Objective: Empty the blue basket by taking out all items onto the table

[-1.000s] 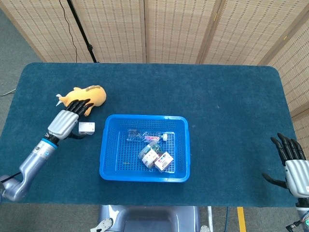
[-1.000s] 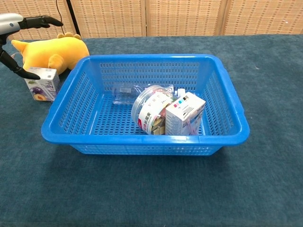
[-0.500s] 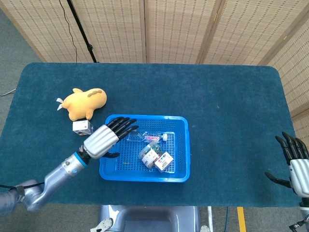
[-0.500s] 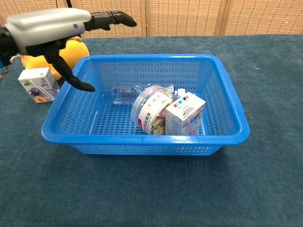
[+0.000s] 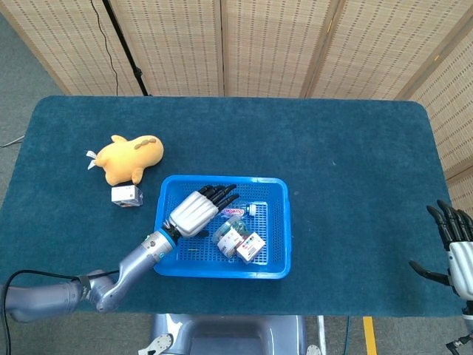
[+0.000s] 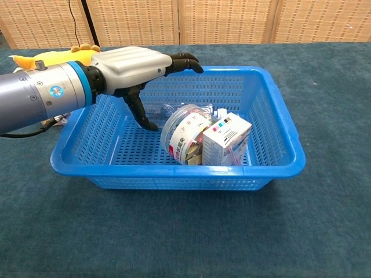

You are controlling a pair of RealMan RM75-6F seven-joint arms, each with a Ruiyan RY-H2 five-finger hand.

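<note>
The blue basket (image 5: 166, 259) (image 6: 278, 139) sits mid-table. Inside lie a clear plastic bottle (image 5: 247, 211) (image 6: 156, 110), a round clear jar (image 5: 227, 235) (image 6: 186, 134) and a small white carton (image 5: 251, 247) (image 6: 226, 139). My left hand (image 5: 198, 208) (image 6: 136, 66) hovers open over the basket's left half, fingers spread above the bottle, holding nothing. My right hand (image 5: 457, 248) stays open at the table's right front edge, seen only in the head view.
A yellow plush toy (image 5: 131, 156) (image 6: 49, 56) lies on the table left of the basket. A small white box (image 5: 126, 195) stands just in front of it. Folding screens stand behind the table.
My left hand has swung right from beside the white box and plush, over the basket rim, and now hangs above the bottle. The right hand has barely moved.
</note>
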